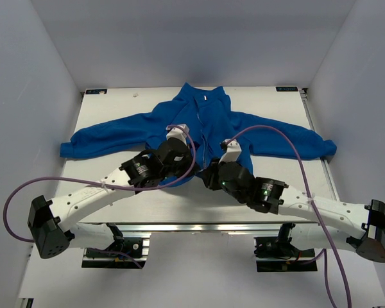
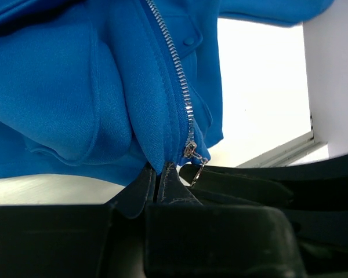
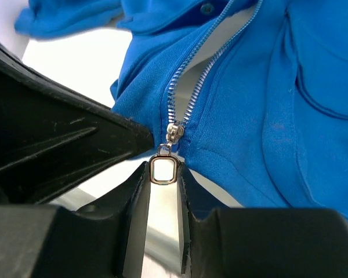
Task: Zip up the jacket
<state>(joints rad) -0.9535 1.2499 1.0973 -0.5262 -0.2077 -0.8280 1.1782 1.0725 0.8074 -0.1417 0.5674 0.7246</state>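
Left gripper clamped shut on the jacket hem, just under the slider. Right gripper narrow, pinching the pull tab. Jacket lies flat on the table, sleeves spread. With the slider at the bottom, I judge nearly the whole zip is left to close.

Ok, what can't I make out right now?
- Top view: slider and pull, covered by the right gripper or too small.
- Top view: zipper teeth too small to judge.
- Left wrist: collar cut off by the top edge.
- Right wrist: zipper's upper end cut off by the top edge.
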